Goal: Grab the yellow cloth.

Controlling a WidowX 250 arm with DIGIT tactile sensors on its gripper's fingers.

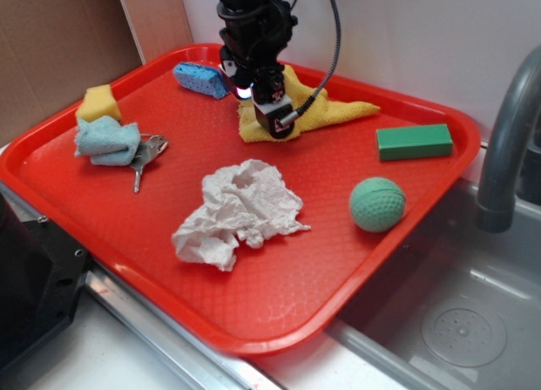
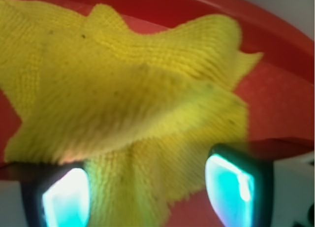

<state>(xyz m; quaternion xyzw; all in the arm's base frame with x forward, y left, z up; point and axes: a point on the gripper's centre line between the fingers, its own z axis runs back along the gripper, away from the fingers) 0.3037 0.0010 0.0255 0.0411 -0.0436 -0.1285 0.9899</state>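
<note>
The yellow cloth [image 1: 338,111] lies crumpled at the back of the red tray [image 1: 262,343]. My gripper [image 1: 275,126] points straight down onto the cloth's left part, hiding some of it. In the wrist view the yellow cloth [image 2: 147,89] fills most of the frame, and a fold of it runs down between my gripper [image 2: 147,192]. Both lit fingers [image 2: 66,197] stand well apart on either side of that fold. Red tray shows in the gap beside the right one, so the gripper is open.
On the tray are a blue sponge [image 1: 200,79], a yellow sponge [image 1: 99,102], a light-blue cloth [image 1: 106,142] with keys [image 1: 144,157], a white tissue wad [image 1: 241,212], a green ball [image 1: 377,205] and a green block [image 1: 414,141]. A faucet [image 1: 507,136] and sink [image 1: 456,322] are at right.
</note>
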